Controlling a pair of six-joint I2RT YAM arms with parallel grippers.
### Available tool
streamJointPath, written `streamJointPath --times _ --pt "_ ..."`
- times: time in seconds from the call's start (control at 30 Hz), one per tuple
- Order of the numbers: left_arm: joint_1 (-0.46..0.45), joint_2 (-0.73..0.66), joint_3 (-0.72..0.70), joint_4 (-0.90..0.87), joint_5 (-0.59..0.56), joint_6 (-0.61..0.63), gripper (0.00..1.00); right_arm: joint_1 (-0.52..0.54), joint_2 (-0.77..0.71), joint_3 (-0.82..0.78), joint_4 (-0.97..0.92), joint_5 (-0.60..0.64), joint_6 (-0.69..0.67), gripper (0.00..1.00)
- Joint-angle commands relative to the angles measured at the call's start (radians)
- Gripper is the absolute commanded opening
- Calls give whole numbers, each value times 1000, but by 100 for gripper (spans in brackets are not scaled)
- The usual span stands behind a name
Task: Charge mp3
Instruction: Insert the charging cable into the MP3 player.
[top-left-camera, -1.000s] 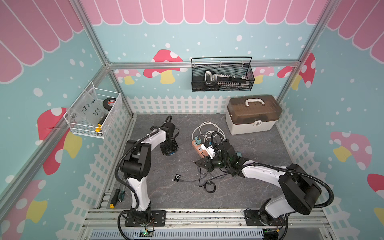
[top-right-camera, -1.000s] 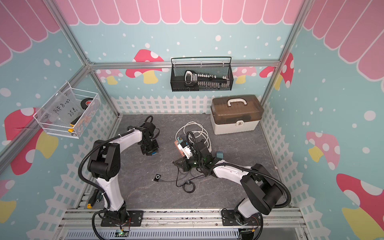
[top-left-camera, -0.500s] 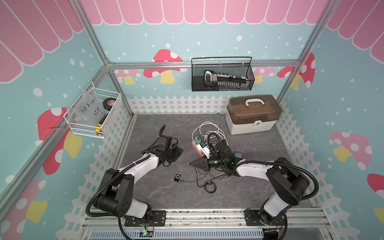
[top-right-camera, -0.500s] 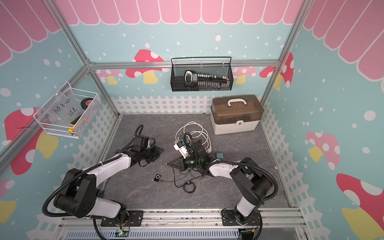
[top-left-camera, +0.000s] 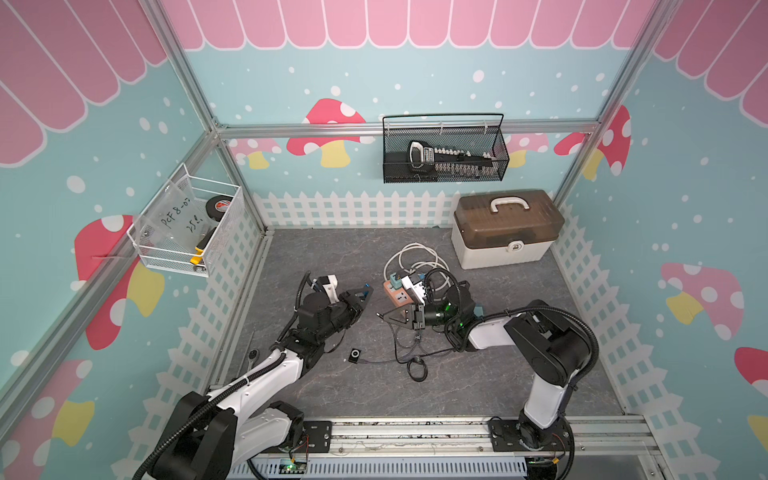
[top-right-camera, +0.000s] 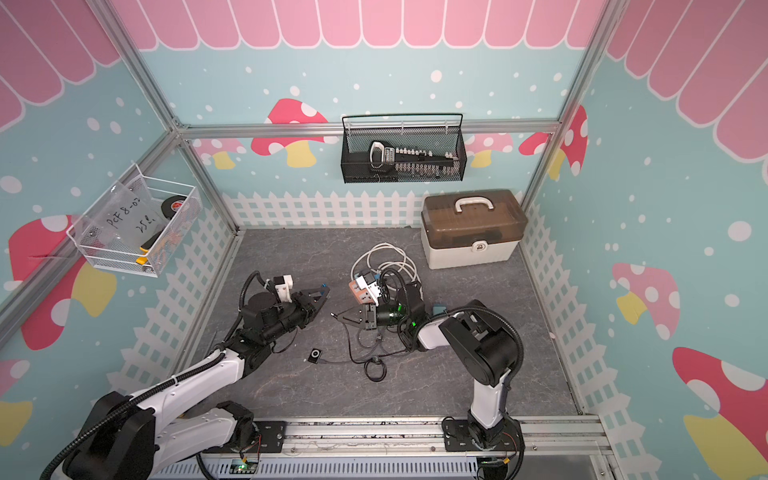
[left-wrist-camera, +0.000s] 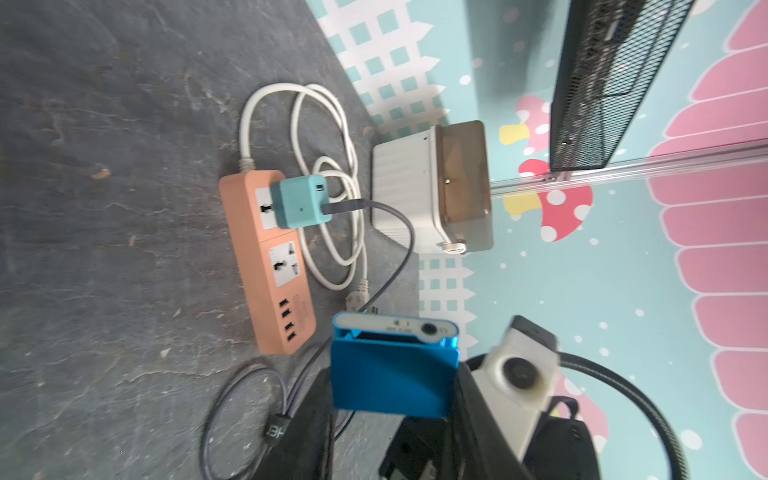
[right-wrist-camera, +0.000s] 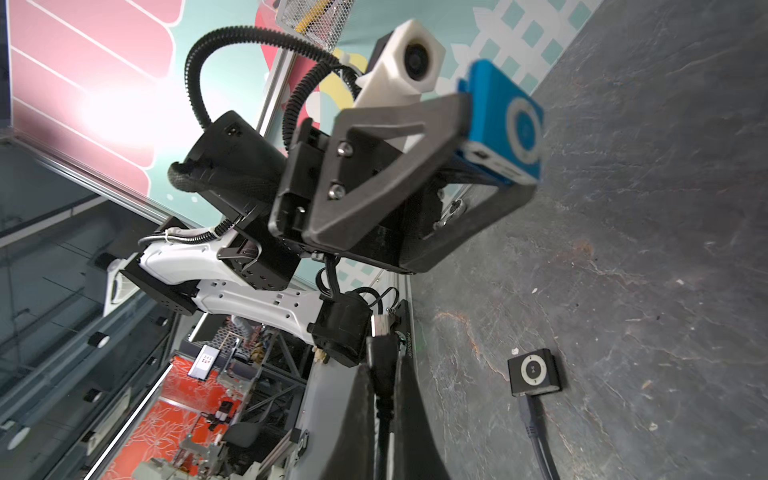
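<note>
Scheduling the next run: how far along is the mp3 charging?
Done: teal charger sits in the power strip, grey cable plugged in. In hand: left tool grips the blue mp3; right tool pinches a loose plug. Left: plug and mp3 are apart, not yet joined.

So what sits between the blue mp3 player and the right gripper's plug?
Nothing: both top views show only bare mat between blue mp3 player and plug.

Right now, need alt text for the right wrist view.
The left gripper, facing the camera, clamps a blue mp3 player above the gray floor. In the foreground the right gripper pinches a black cable plug, metal tip out. A black mp3 player lies on the floor with a cable attached.
</note>
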Motion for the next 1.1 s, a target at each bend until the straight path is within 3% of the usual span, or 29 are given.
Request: streamJointPath --times 0.0,0.2,0.5,1.07 --pt "-6 -17 -55 126 -28 -42 0 -6 2 2 181 -30 122 0" --pt "-6 -18 -125 269 -20 -72 0 -24 1 -1 181 -18 143 0" --pt "-111 -11 -179 476 -61 -68 0 -29 37 23 181 1 171 0" --pt "-150 18 -246 572 -135 -73 0 -42 13 38 182 28 208 0"
